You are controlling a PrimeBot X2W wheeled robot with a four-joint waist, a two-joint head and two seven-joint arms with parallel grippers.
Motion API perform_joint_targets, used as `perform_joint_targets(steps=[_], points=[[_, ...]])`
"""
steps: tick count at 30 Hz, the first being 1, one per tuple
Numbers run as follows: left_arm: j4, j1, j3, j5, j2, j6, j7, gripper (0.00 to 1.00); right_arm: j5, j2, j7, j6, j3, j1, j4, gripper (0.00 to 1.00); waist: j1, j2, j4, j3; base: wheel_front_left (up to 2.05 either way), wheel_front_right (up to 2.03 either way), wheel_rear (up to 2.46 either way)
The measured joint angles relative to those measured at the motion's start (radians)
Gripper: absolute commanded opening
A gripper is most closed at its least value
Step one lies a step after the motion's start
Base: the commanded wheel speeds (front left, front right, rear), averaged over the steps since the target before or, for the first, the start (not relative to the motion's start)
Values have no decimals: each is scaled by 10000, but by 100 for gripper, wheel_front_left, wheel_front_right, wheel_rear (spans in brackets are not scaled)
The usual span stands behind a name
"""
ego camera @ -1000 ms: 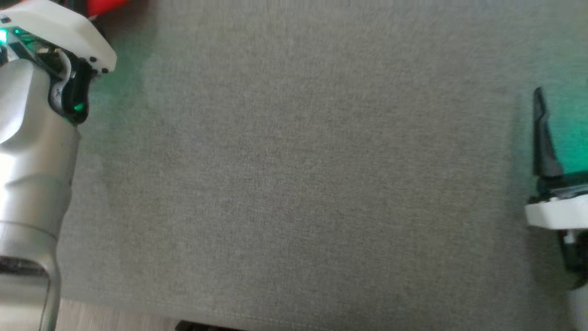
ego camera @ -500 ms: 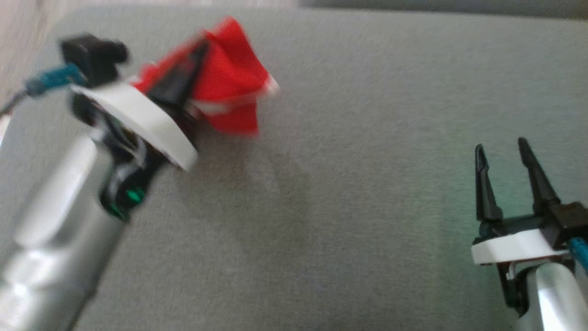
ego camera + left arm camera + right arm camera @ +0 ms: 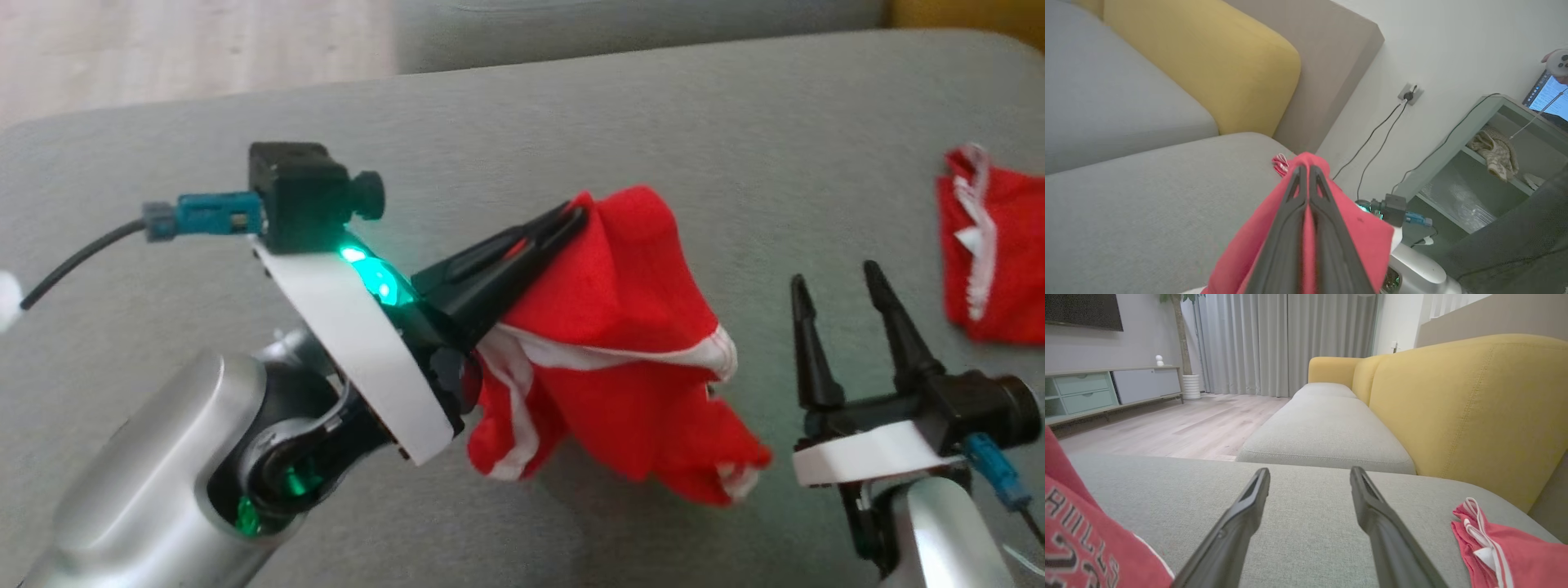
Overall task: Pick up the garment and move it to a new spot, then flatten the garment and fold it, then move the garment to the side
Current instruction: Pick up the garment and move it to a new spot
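Here, my left gripper [image 3: 575, 216], fingers pinched together on a fold of the red garment [image 3: 629, 343], holds it bunched over the grey sofa cushion [image 3: 653, 106]; my right gripper [image 3: 835, 275] (spread wide, empty) stands just beside. Held by one thin fold, the cloth could slip free.

2 red garments [image 3: 629, 343] [image 3: 992, 261], 2 end effectors [image 3: 575, 214] [image 3: 835, 275] (L+R), 1 grey sofa [image 3: 735, 122], 1 low cabinet [image 3: 1106, 390], 1 plant [image 3: 1184, 335]

- The garment [image 3: 620, 327] hangs from the left gripper [image 3: 574, 216] over the middle of the seat cushion [image 3: 571, 106] (whether its lower folds touch it, I cannot tell).
- The right gripper [image 3: 834, 273] is just right of it.
- Another cloth [image 3: 992, 261] lies at the cushion's right edge.
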Motion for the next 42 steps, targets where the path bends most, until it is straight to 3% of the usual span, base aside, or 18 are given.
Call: perform_joint_targets(steps=[5,9,13,19,24,27,28,29,30,35,42], points=[[694,-81,-151,-395,-134,309,412,0,351,77,-25,0,385,-139,-82,100,1,0,-878,153,0,0,0],[2318,-695,-186,-13,-245,359,470,0,706,84,-27,2,740,-372,-73,100,2,0,-1625,329,0,0,0],[4288,-1443,-36,564,-631,353,-222,0,959,88,-38,2,1024,-502,-75,100,2,0,-2335,522,0,0,0],[6907,-2639,6,1816,-1083,-305,-1703,0,1160,88,-54,2,1411,-680,-75,100,2,0,-3216,908,0,0,0],[8821,-3649,-249,3233,-1020,-794,-2892,0,1233,88,-65,0,1672,-845,-75,100,3,0,-3634,1349,0,0,0],[9967,-4033,-261,3825,-1014,-794,-3768,0,1292,90,-65,0,1728,-893,-73,100,3,0,-3762,1540,0,0,0],[10320,-4094,-259,3862,-1018,-796,-3956,16,1315,90,-65,2,1733,-893,-67,100,3,0,-3781,1577,0,0,0],[10611,-4112,-257,3893,-1030,-800,-4144,40,1319,90,-65,0,1730,-893,-65,100,3,0,-3775,1602,0,0,0],[10868,-4110,-267,3931,-1053,-825,-4314,100,1319,90,-65,0,1714,-893,-65,100,3,0,-3742,1618,0,0,0],[11614,-4029,-453,4251,-1057,-978,-5476,100,1298,90,-65,2,1586,-893,-15,100,2,0,-3428,1550,0,0,0],[11599,-3126,-439,4337,-1302,-974,-7202,100,905,92,-65,2,951,-866,-15,100,1,0,-2807,1270,0,0,0]])
